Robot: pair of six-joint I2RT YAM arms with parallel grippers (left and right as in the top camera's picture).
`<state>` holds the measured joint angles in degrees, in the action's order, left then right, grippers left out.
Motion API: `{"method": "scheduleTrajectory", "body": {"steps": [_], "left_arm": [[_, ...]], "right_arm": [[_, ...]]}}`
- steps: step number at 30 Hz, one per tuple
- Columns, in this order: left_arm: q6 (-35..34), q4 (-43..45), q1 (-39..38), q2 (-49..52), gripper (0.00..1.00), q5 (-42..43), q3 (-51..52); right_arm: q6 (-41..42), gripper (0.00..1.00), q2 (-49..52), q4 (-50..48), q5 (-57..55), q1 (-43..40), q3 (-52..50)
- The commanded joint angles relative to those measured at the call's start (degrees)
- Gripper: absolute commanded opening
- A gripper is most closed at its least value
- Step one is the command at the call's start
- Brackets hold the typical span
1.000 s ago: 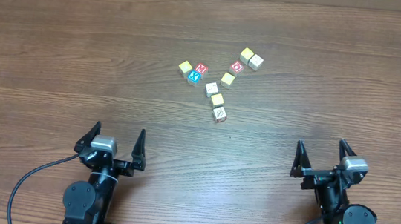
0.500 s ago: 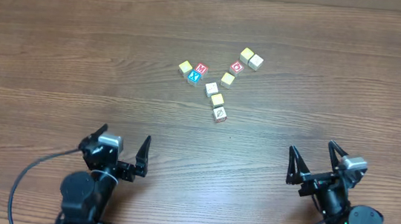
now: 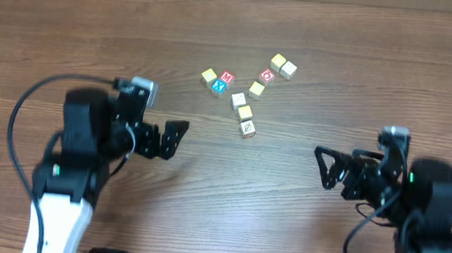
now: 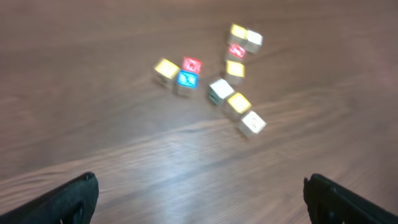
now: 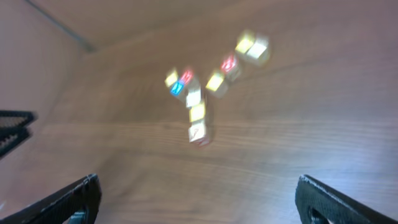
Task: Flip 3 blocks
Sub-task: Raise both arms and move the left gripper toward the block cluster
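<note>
Three pale blocks lie in a short line at mid-table: a cream block (image 3: 239,101), a yellowish block (image 3: 245,112), and a cream block with a reddish diagonal mark (image 3: 248,129). The left wrist view shows them as the cream block (image 4: 220,90), yellowish block (image 4: 237,104) and marked block (image 4: 252,123). In the blurred right wrist view the marked block (image 5: 199,132) is nearest. My left gripper (image 3: 173,138) is open, left of the line and pointing at it. My right gripper (image 3: 324,168) is open, to the right. Both grippers, left gripper (image 4: 200,199) and right gripper (image 5: 199,196), hold nothing.
More cubes surround the line: a yellow cube (image 3: 208,77), red M cube (image 3: 226,78) and blue X cube (image 3: 218,88) at left. A yellow cube (image 3: 256,89), red O cube (image 3: 267,75), yellow cube (image 3: 277,62) and cream cube (image 3: 288,70) lie behind.
Both arms have lifted from the near edge and reached forward. The left gripper swung right and the right gripper swung left, toward the blocks. Both stayed open; no block moved.
</note>
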<state>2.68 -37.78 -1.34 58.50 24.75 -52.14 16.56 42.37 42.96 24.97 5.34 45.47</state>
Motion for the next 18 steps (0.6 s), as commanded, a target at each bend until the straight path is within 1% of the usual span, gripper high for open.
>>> {"method": "scheduleTrajectory", "body": {"steps": [1,2,4,7,9,12,15,18], "left_arm": [[-2.78,-4.46,0.50,6.40,1.00,8.90,-7.54],[-4.26,-5.73,0.50,7.87,1.00,10.34,-8.70],[-6.23,-6.71,0.52,9.73,1.00,11.91,-9.55],[-10.58,-7.63,0.52,11.47,1.00,12.79,-9.53],[-12.87,-8.44,0.52,12.46,1.00,12.76,-9.53],[-13.22,-8.74,0.52,13.88,1.00,12.72,-9.53],[-13.22,-8.74,0.52,15.08,1.00,12.74,-9.53],[-13.25,-9.62,0.50,16.04,1.00,12.83,-9.53]], "right_arm": [[2.86,1.00,9.31,9.05,6.95,0.28,9.97],[2.82,1.00,12.66,14.43,7.30,0.28,13.05],[2.78,1.00,17.00,22.10,7.06,0.28,16.72],[2.45,1.00,22.25,29.44,7.43,0.28,19.10],[2.36,1.00,24.59,31.91,7.85,0.28,19.10],[2.23,1.00,27.21,35.01,8.57,0.28,19.10],[-0.37,1.00,28.61,35.26,8.59,0.28,19.08],[-0.44,1.00,29.14,35.45,8.57,0.28,19.08]]}}
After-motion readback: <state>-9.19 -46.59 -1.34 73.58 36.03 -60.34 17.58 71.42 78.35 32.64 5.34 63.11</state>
